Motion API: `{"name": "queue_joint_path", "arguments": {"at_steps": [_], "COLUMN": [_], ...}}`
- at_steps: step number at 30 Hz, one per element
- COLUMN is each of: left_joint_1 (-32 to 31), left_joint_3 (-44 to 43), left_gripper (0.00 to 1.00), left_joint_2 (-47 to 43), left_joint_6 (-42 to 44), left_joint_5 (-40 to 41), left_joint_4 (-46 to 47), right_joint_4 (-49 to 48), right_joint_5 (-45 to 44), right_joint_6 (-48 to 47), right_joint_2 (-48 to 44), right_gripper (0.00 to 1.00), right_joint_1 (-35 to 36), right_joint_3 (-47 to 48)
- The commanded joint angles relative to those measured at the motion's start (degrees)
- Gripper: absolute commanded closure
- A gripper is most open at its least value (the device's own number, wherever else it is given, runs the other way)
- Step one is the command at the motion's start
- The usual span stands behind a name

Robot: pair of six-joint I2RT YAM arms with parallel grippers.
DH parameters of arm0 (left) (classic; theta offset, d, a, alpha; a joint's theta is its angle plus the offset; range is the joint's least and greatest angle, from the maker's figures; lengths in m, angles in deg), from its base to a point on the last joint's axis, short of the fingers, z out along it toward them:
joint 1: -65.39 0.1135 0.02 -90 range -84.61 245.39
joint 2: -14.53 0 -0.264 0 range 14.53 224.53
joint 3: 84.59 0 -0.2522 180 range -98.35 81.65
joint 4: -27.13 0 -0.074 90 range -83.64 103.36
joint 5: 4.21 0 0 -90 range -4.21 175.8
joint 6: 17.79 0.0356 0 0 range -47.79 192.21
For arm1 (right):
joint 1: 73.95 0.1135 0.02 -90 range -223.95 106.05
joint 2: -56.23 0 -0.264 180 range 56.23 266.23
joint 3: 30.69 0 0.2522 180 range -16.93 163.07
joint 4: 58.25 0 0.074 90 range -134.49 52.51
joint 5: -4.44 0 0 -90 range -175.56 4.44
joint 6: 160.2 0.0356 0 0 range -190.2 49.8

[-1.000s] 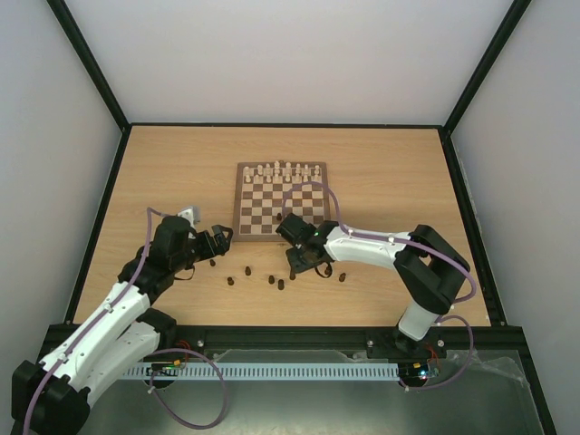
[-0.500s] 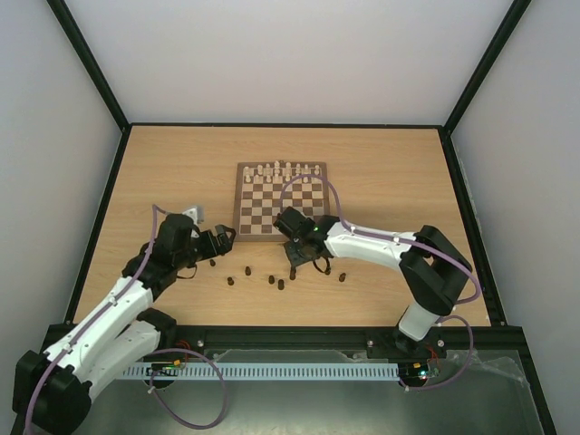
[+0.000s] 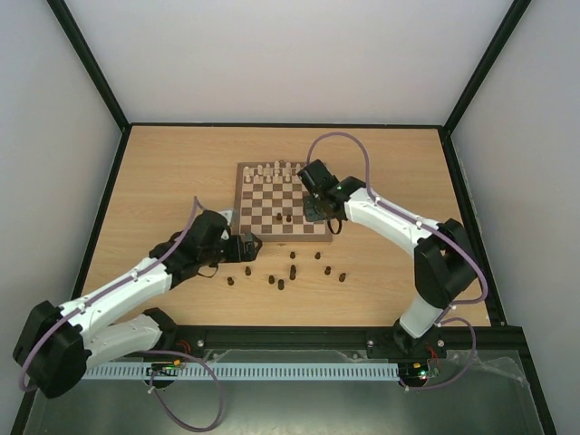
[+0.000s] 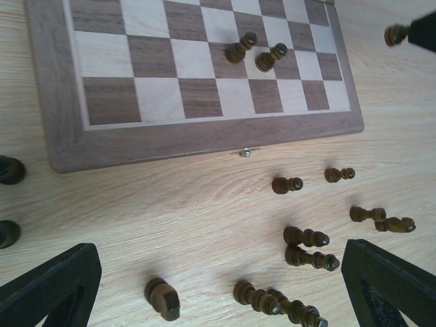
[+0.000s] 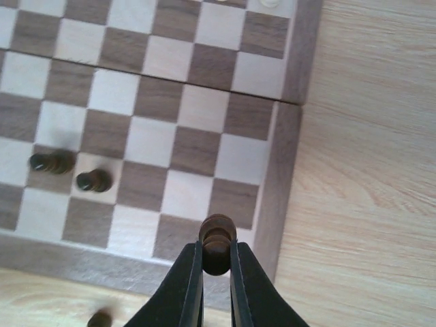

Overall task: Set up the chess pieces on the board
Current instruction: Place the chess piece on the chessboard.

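- Your L gripper [image 4: 218,262]: jaws spread wide, over table [image 4: 170,225] just off board's [image 4: 204,143] near edge.
- Loose chess pieces [image 4: 306,238] lie on table betw. its fingers; two stand on board.
- Your R gripper [image 5: 216,262]: pinching a dark piece [image 5: 217,246] over board's near right corner.

No text, label, brand, number or sign can be read in any view. The square wooden chessboard [image 4: 204,139] with dark brown and cream squares shows a plain brown border frame in both wrist views — no letters or figures are legible along it. The white toothed strip [image 3: 272,372] on the near rail in the top view is too small to make out.
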Motion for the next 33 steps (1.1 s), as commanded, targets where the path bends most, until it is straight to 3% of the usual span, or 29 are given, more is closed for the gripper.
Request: {"name": "queue_joint_path", "arguments": {"at_steps": [1, 10, 28, 33], "left_joint_1": [-2.6, -5.9, -8.6, -9.1], "left_joint_3": [-3.1, -5.6, -7.0, -7.7], "left_gripper": [0.00, 0.00, 0.01, 0.00], "left_joint_2": [3.0, 7.9, 12.1, 13.3], "left_joint_6": [0.7, 1.1, 1.1, 1.5], "left_joint_5": [2.2, 3.2, 4.1, 4.1], "left_joint_4": [0.8, 1.2, 2.2, 2.5], "right_joint_4": [4.1, 3.3, 2.8, 2.7], "right_joint_5": [1.0, 3.5, 3.1, 3.3], "right_joint_6": [-1.6, -1.9, -1.8, -1.6], "right_joint_2": [3.5, 10.0, 13.0, 12.5], "right_gripper": [0.93, 0.93, 0.89, 0.76], "right_joint_1": [-3.0, -4.4, -4.4, -4.5], "right_joint_3": [2.4, 4.5, 3.4, 3.5]}}
